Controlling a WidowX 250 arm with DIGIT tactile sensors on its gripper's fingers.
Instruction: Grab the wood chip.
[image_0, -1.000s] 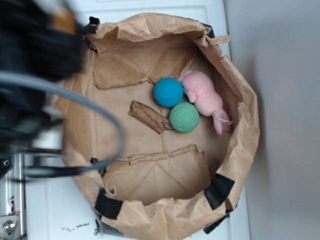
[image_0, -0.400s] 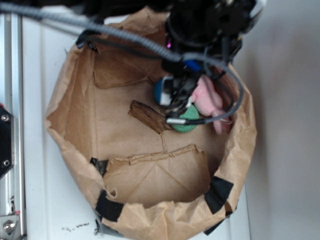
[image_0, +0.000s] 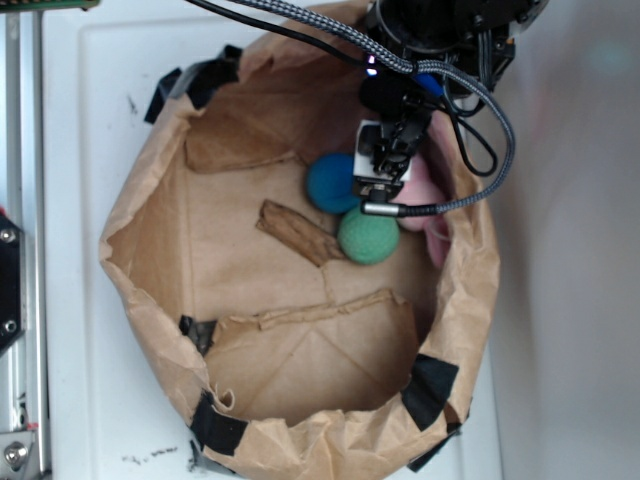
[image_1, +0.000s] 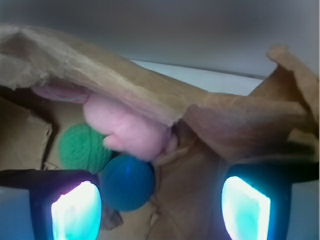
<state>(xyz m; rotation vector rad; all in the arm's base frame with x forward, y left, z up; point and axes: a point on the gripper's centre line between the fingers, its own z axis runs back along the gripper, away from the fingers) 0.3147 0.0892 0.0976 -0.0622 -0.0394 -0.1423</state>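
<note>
1. Hovering over the far-right rim of the paper bag, my gripper is spread apart and empty; I judge this the approach step.
2. The wood chip lies flat mid-floor, its right end touching the green ball, just below the blue ball.
3. Next I should shift toward the bag's middle and descend astride the chip, clear of both balls.
4. My wrist view shows my parted fingers, the pink toy and the balls; the chip is barely in it, while the exterior view shows it whole.
</note>
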